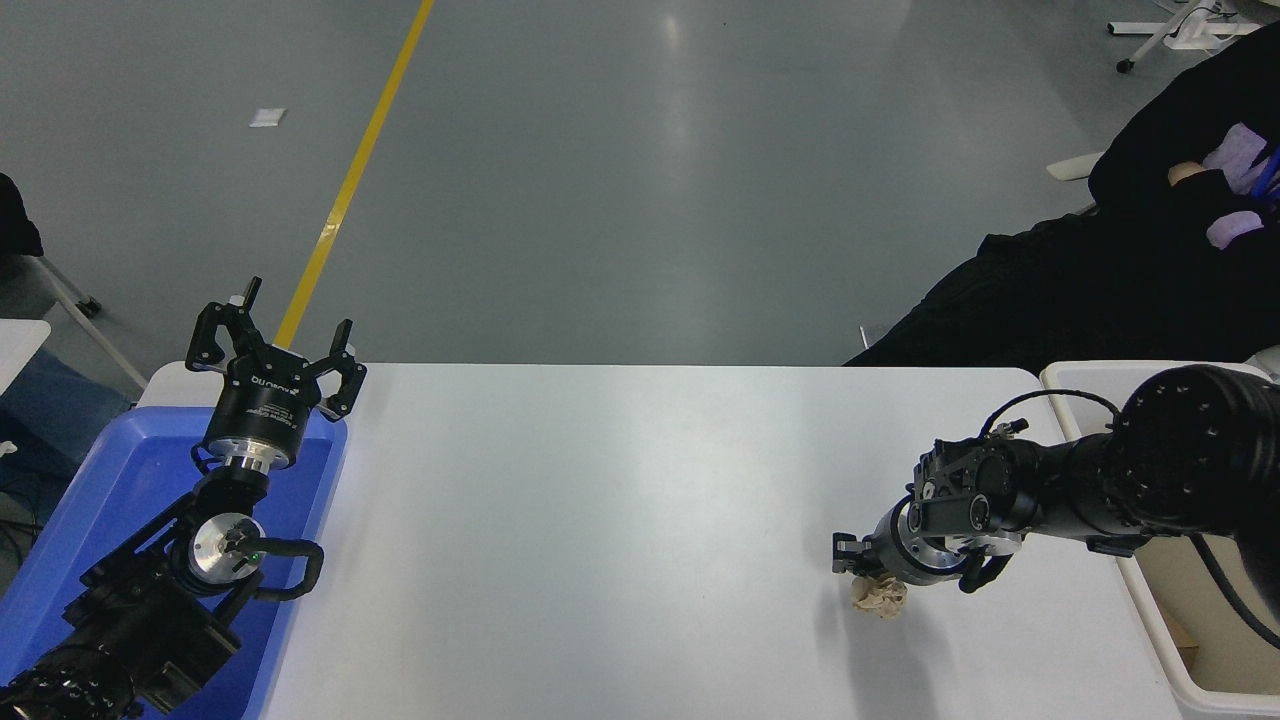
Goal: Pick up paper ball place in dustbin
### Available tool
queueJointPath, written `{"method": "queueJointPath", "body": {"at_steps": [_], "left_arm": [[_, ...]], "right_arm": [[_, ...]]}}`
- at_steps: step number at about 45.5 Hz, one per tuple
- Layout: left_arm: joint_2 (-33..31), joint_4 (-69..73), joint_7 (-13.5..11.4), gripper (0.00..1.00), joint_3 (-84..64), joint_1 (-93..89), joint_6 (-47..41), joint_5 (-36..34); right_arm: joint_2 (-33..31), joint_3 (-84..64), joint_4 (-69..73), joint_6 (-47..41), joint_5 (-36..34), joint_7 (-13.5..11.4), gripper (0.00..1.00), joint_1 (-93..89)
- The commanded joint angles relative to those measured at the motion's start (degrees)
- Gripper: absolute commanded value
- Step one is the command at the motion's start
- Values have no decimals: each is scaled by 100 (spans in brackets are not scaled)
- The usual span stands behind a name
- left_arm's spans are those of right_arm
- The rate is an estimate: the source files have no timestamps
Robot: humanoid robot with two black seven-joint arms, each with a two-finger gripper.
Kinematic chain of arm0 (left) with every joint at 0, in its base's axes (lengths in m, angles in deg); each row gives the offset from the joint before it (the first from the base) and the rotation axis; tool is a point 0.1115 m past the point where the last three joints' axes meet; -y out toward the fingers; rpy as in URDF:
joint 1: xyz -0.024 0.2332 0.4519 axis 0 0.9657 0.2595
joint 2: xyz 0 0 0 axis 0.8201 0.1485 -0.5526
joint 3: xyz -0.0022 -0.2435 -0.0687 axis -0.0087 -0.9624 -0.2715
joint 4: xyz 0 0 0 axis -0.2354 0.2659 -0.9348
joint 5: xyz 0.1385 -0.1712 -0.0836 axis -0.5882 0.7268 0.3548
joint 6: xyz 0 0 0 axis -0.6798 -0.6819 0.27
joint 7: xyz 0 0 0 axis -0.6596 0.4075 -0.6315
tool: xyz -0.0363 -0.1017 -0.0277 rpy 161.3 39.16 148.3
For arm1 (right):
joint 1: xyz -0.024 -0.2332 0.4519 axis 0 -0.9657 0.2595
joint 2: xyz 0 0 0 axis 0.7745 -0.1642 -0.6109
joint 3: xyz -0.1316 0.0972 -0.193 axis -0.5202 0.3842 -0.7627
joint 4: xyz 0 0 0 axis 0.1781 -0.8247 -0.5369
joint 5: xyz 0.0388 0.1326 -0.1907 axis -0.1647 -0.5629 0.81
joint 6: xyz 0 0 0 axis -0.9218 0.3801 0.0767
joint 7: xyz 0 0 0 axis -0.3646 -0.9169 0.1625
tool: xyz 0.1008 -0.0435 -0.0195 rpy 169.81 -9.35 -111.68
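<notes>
The tan-brown crumpled paper ball [879, 598] is at the right of the white table [600, 520], near its front. My right gripper [886, 582] points down right over the ball and is closed on its top; the gripper body hides the fingertips. The cream-white dustbin [1082, 376] stands at the table's right edge, partly hidden behind my right arm, a short way right of the ball. My left gripper [275, 335] is open and empty, parked at the lower left.
A shallow blue tray [120, 470] lies under the left arm at the table's left end. A person in black [1150, 260] sits at the far right, behind the dustbin. A yellow line [350, 180] runs across the grey floor.
</notes>
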Motion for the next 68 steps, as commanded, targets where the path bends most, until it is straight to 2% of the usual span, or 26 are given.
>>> {"method": "queueJointPath", "body": {"at_steps": [1, 7, 14, 15, 24, 36, 54, 62, 68], "left_arm": [[0, 0, 0, 98, 0, 0, 0, 0], [0, 0, 0, 98, 0, 0, 0, 0], [0, 0, 0, 98, 0, 0, 0, 0], [0, 0, 0, 98, 0, 0, 0, 0], [0, 0, 0, 98, 0, 0, 0, 0], [0, 0, 0, 98, 0, 9, 0, 0], [0, 0, 0, 98, 0, 9, -9, 0], [0, 0, 0, 98, -9, 9, -9, 0], [0, 9, -9, 98, -18, 17, -9, 9]], "right_arm": [[-302, -207, 903, -307, -1, 25, 0, 785], [-688, -234, 1562, -1361, -10, 43, 0, 1769], [-1110, -234, 2073, -3329, -28, 51, 0, 3219], [-1181, -234, 2091, -3393, -37, 51, 0, 3404], [-1805, -269, 2126, -3393, -265, 51, 0, 5082], [-1946, -787, 2223, -3393, -511, 51, 0, 6666], [-1972, -901, 2284, -3393, -538, 43, 0, 6887], [-1981, -1516, 2232, -3393, -546, 43, 0, 6851], [-2428, -2157, 2223, -3393, -538, 43, 0, 6825]]}}
